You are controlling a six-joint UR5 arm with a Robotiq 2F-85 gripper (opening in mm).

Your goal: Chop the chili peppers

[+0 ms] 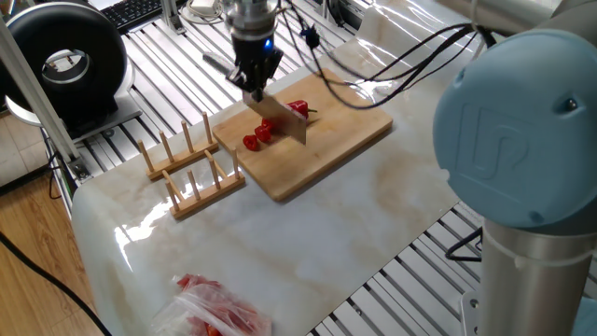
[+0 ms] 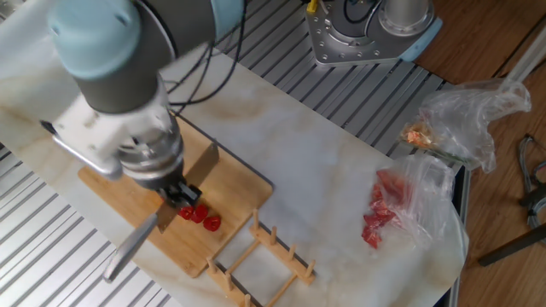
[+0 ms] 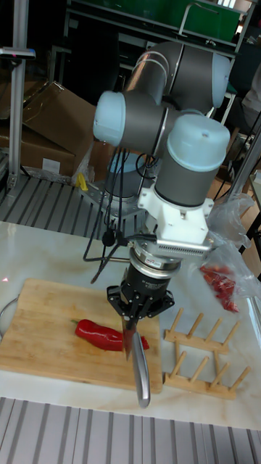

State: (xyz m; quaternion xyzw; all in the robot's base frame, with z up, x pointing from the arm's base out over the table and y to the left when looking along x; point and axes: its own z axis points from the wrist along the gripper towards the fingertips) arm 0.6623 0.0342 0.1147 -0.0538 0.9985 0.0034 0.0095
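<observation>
The gripper [image 1: 256, 86] has its jaws closed on the knife [image 1: 283, 120], held above the cutting board [image 1: 326, 145]. The chili pepper [image 3: 103, 334] lies flat on the board, pointing sideways across the blade. Cut red chunks [image 1: 258, 135] sit on one side, the uncut part on the other.

Bystanders on the marble-patterned table [image 1: 373, 233]

A wooden slotted rack [image 1: 187, 168] stands just beside the bamboo cutting board [image 1: 345, 140]; clear plastic bags [image 2: 409, 205] showing red lie well apart, near the table's edge.
</observation>
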